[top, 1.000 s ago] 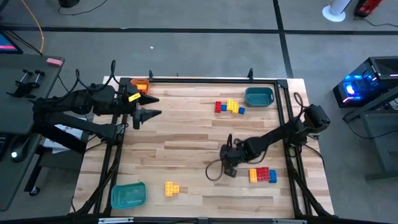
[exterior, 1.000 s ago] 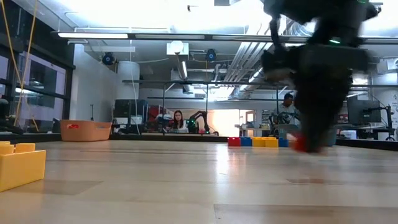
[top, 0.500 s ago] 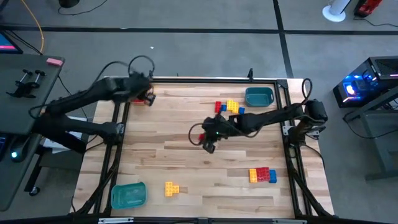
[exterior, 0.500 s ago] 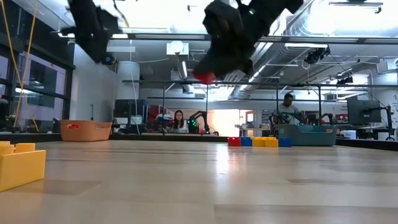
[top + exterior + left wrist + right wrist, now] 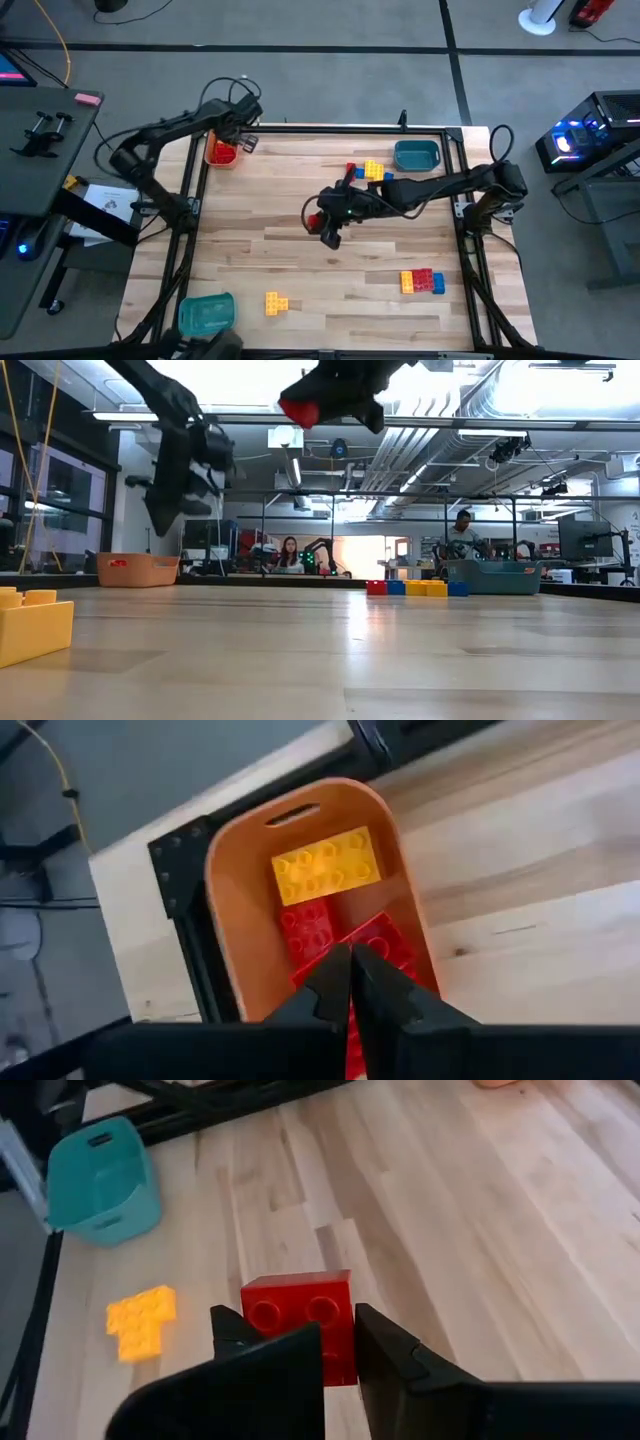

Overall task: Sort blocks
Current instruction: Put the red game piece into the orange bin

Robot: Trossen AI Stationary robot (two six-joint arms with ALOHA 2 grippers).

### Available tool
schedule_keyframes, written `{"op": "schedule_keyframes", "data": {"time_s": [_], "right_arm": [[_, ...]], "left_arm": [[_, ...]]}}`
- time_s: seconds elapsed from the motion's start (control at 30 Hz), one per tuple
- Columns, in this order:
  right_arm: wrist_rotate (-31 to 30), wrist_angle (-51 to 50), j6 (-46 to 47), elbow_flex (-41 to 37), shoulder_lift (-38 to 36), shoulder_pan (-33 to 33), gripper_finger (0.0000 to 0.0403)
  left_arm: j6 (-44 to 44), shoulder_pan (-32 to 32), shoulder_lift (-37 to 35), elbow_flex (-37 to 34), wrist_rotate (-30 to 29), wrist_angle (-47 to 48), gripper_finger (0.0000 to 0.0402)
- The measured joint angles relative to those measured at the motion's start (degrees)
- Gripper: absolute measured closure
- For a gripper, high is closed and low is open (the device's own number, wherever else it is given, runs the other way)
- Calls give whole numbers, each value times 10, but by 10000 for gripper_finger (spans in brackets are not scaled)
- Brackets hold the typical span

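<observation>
My right gripper [image 5: 318, 222] hangs high over the middle of the table, shut on a red block [image 5: 300, 1320] that also shows in the low view [image 5: 300, 410]. My left gripper [image 5: 350, 960] is shut with nothing between its fingers. It stands above the orange tray [image 5: 222, 153] at the far left corner. A yellow block [image 5: 325, 865] and red blocks [image 5: 315, 925] lie in that tray. Loose blocks lie in groups at the far side [image 5: 370, 172], at the near right [image 5: 422, 282] and at the near middle [image 5: 277, 302]. My right gripper pinches the red block by two opposite side walls [image 5: 335, 1355] between its two fingers [image 5: 395, 1350]. The block's studded face [image 5: 290, 1310] is turned toward the wrist. The block is lifted well clear of the table.
One teal tray [image 5: 417, 155] stands at the far right, another [image 5: 205, 315] at the near left corner. A dark metal frame [image 5: 190, 200] runs along the table's edges. Bare wood lies between the block groups. People sit in the room beyond the table.
My right gripper has carried the red block up off the table and from the near right toward the table's middle. My left gripper has come down from high over the table to above the orange tray and has shut.
</observation>
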State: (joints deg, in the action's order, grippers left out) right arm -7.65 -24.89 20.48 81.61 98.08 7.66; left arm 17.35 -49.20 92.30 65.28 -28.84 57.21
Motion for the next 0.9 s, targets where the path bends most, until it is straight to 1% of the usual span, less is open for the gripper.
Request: {"op": "schedule_keyframes", "data": {"time_s": [0.17, 0.3, 0.47, 0.6, 0.9], "right_arm": [[-13, -43, 7, 13, 0, 25, 403], [-29, -53, 19, 13, 0, 38, 403], [-33, -60, 39, 13, -1, 43, 403], [-33, -60, 41, 13, -4, 45, 403], [-33, -62, 36, 13, -4, 45, 403]], "left_arm": [[-10, -4, 46, 0, 2, -7, 402], [-25, -4, 74, 0, 7, -18, 401], [-36, -10, 109, 0, 8, -21, 401], [-40, -10, 120, 0, 10, -22, 401], [-28, 19, 121, 0, 67, -32, 401]]}}
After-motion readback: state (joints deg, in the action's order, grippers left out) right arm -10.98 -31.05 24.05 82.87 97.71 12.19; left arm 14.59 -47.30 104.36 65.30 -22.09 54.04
